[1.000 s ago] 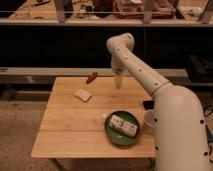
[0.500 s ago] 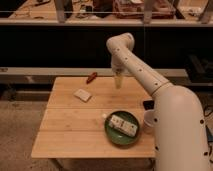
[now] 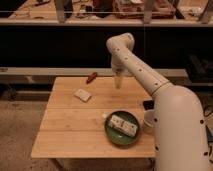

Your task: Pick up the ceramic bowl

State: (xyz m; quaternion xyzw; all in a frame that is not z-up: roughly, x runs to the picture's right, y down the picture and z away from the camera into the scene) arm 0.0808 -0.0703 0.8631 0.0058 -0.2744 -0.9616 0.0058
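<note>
We are seeing one ceramic bowl [image 3: 119, 139] near the table's [image 3: 70, 131] front-right corner, one cup [image 3: 149, 120] beside it, and our one gripper [image 3: 118, 81] hovering near the far edge, its grip impossible to tell.

ceramic bowl [image 3: 116, 138]: on the desk [image 3: 70, 132], at its near right part.
packet [image 3: 123, 125]: in the ceramic bowl, lying across its middle.
cup [image 3: 148, 120]: on the desk, just right of the ceramic bowl, partly behind the robot body [image 3: 181, 132].
flat block [image 3: 83, 94]: on the desk, behind and left of the ceramic bowl, well apart from it.
slim item [image 3: 92, 77]: farther behind the ceramic bowl and to its left, near the desk's far edge.
end effector [image 3: 118, 84]: behind the ceramic bowl, over the desk's far part, pointing down, well apart from the bowl.
robot body: right of the ceramic bowl, beside the desk's right edge.
</note>
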